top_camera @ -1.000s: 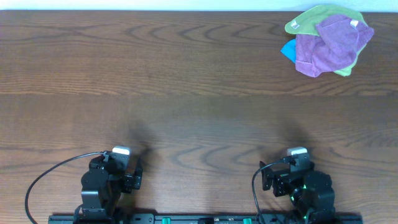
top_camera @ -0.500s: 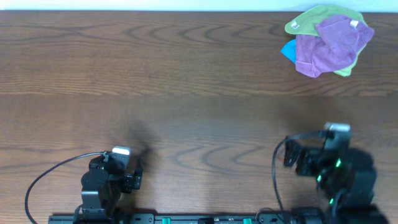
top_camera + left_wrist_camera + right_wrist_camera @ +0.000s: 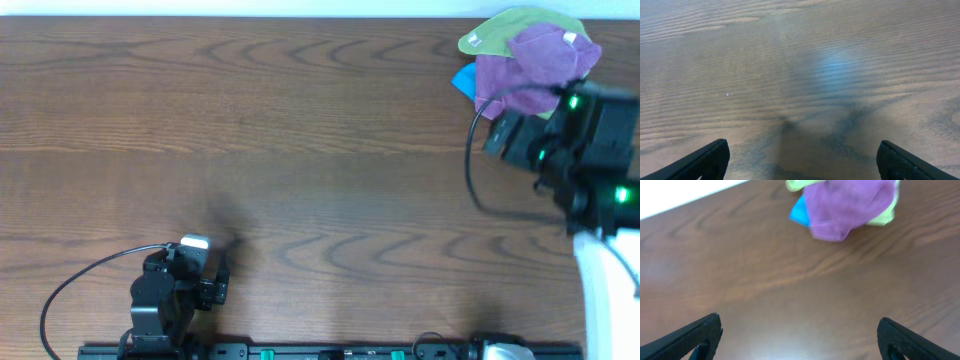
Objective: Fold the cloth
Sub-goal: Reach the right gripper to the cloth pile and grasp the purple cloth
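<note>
- the pile (image 3: 525, 60) lies in the upper right of the overhead frame, purple cloth (image 3: 847, 205) on top.
- right gripper (image 3: 800, 342) is spread wide, near it; i'd pinch one purple edge, not the heap.
- left gripper (image 3: 800, 162) is spread too, lower left, over bare table (image 3: 790, 60).

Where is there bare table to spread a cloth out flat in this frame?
The table is bare across its left and centre, from the left gripper at the near edge to the far edge. It is crowded only in the far right corner: purple cloth, green cloth and blue cloth piled together, right gripper just short of them.
</note>
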{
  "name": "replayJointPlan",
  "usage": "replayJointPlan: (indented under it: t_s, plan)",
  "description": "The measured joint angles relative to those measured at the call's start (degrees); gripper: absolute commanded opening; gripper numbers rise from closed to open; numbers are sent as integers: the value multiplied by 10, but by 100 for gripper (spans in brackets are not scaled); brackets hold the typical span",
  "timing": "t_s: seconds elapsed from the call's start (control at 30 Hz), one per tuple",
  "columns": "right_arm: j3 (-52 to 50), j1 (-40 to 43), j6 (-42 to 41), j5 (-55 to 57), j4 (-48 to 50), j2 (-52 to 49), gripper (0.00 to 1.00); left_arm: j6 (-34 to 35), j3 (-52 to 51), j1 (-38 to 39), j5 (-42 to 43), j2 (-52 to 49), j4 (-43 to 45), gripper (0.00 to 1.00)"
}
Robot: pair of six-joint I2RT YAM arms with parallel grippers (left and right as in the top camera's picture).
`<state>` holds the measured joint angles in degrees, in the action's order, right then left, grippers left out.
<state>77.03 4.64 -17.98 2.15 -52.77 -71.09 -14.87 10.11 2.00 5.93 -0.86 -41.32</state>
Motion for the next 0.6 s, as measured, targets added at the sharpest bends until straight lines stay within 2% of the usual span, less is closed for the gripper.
replayJointPlan:
  t_s: [0.13, 0.2, 0.37, 0.6]
  plan:
    - [69, 28, -3, 26, 26, -84, 99, 0, 0, 0, 0, 0, 0, 95]
    - [87, 40, 8, 38, 73, -122, 99, 0, 0, 0, 0, 0, 0, 95]
    - [92, 64, 29, 91, 153, -195, 99, 0, 0, 0, 0, 0, 0, 95]
    - [93, 95, 70, 90, 273, -302, 99, 0, 0, 0, 0, 0, 0, 95]
